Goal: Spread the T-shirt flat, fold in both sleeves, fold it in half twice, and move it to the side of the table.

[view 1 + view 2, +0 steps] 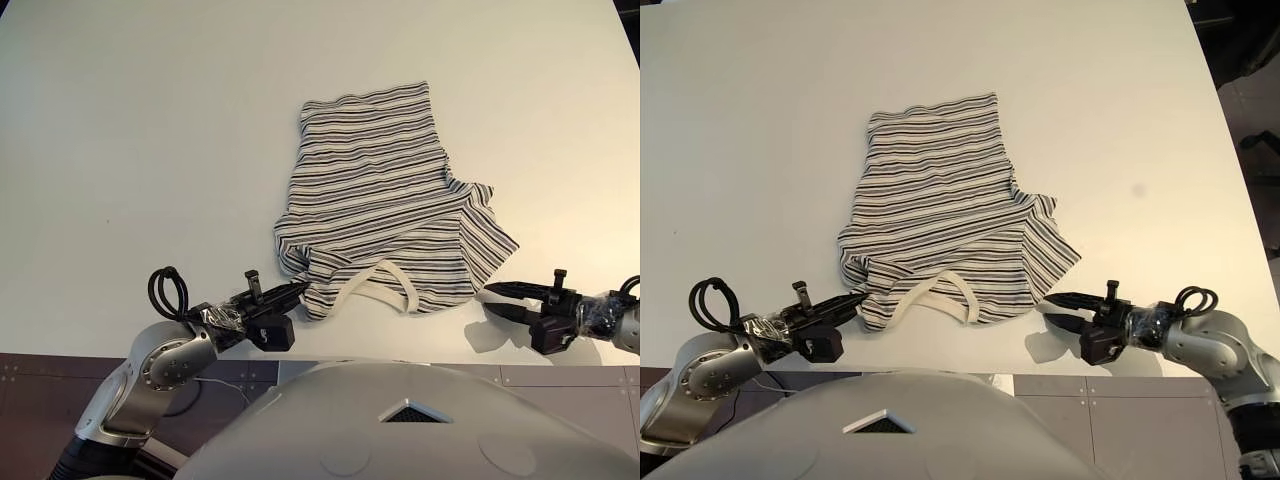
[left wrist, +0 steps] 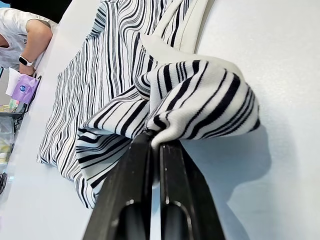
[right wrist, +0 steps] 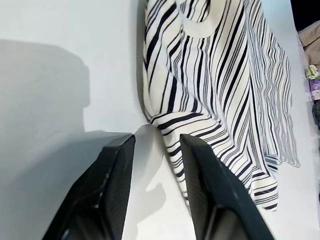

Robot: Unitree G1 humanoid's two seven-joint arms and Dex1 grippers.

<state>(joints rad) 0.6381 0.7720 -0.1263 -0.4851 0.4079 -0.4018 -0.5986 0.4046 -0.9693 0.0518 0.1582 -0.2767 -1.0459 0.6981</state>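
Black-and-white striped cotton T-shirt (image 1: 385, 200) lies rumpled on the white table (image 1: 150, 150), around the middle and reaching towards the near edge. Its cream ribbed collar (image 2: 192, 20) faces the robot. The lower right part is folded over at an angle, so the shirt is not flat. The left gripper (image 1: 303, 288) is at the shirt's near left corner, its two black fingers pressed together on a bunched fold of striped fabric. The right gripper (image 1: 490, 298) sits low over the table at the near right corner, fingers parted and gripping nothing, with the shirt's edge just at the tips.
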